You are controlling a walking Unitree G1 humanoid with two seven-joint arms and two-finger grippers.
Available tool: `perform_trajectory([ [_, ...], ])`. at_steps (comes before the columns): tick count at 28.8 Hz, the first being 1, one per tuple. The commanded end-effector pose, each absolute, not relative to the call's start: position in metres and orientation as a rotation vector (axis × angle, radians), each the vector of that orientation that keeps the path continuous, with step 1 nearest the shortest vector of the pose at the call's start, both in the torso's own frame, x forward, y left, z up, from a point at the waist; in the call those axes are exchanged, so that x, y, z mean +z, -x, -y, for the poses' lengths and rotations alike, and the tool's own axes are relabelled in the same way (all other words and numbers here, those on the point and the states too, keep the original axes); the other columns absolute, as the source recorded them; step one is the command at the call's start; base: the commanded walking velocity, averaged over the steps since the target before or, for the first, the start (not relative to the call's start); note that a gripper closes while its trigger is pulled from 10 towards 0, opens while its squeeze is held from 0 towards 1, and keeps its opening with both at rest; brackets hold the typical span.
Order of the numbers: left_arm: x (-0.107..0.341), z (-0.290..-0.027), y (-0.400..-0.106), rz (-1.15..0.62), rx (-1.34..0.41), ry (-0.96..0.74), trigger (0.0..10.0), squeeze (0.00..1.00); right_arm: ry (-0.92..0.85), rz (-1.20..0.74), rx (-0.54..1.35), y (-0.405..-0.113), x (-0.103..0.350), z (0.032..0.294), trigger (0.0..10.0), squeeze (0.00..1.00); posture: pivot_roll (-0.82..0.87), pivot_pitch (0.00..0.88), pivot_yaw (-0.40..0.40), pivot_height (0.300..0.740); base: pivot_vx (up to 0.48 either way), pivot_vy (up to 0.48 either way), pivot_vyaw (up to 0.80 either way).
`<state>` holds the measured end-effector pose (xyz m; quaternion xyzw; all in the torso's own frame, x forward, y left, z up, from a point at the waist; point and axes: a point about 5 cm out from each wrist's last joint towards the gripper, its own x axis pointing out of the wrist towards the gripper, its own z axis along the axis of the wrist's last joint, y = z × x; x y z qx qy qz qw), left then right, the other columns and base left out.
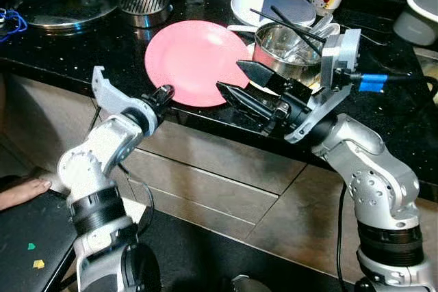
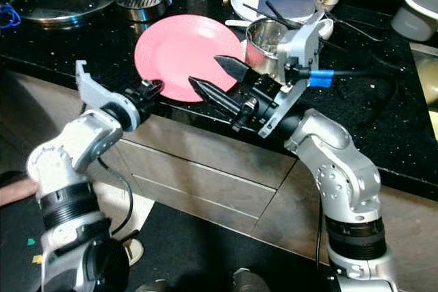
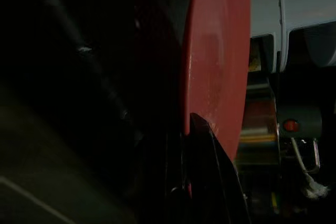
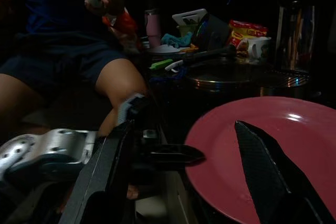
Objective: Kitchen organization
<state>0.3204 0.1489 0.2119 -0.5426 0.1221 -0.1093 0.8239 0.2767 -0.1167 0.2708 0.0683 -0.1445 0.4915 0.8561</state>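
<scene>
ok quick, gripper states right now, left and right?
Left gripper: at the near rim of the round pink plate; open or shut cannot be told.
Right gripper: open, fingers spread over the plate's edge, holding nothing.

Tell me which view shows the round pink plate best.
The left eye view: the whole round pink plate is tilted above the black counter. The right eye view nearly matches. The left wrist view catches it edge-on, dark; the right wrist view shows part.

Right tool (image 4: 178, 174) fingers spread, one over pink plate (image 4: 294, 145), person's leg (image 4: 113, 85) beyond.
</scene>
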Motion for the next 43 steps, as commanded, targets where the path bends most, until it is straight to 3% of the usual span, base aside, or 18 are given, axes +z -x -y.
perform_trajectory([
  [1, 0.204, -0.130, -0.310, -0.298, -0.209, 1.230, 0.0, 0.00, -0.149, 0.295, 1.024, -0.278, 0.270, 0.119, 10.0, 0.00, 0.00, 0.102, -0.051, 0.740, 0.000, 0.000, 0.00],
  [12, 0.218, -0.141, -0.289, -0.197, -0.092, 1.218, 0.0, 0.00, -0.157, 0.287, 1.033, -0.278, 0.269, 0.118, 10.0, 0.00, 0.01, 0.097, -0.054, 0.740, 0.000, 0.000, 0.00],
  [22, 0.237, -0.107, -0.276, -0.174, -0.268, 1.091, 0.0, 0.00, -0.154, 0.256, 0.991, -0.284, 0.264, 0.120, 10.0, 0.00, 0.01, 0.088, -0.051, 0.740, 0.000, 0.000, 0.00],
  [35, 0.234, -0.089, -0.270, -0.207, -0.325, 1.167, 0.0, 0.00, -0.145, 0.247, 0.890, -0.294, 0.263, 0.137, 10.0, 0.00, 0.01, 0.080, -0.043, 0.740, 0.000, 0.000, -0.75],
  [43, 0.229, -0.080, -0.266, -0.242, -0.351, 1.178, 0.0, 0.00, -0.147, 0.260, 0.889, -0.293, 0.265, 0.138, 10.0, 0.00, 0.00, 0.086, -0.046, 0.740, 0.000, 0.000, 0.00],
])
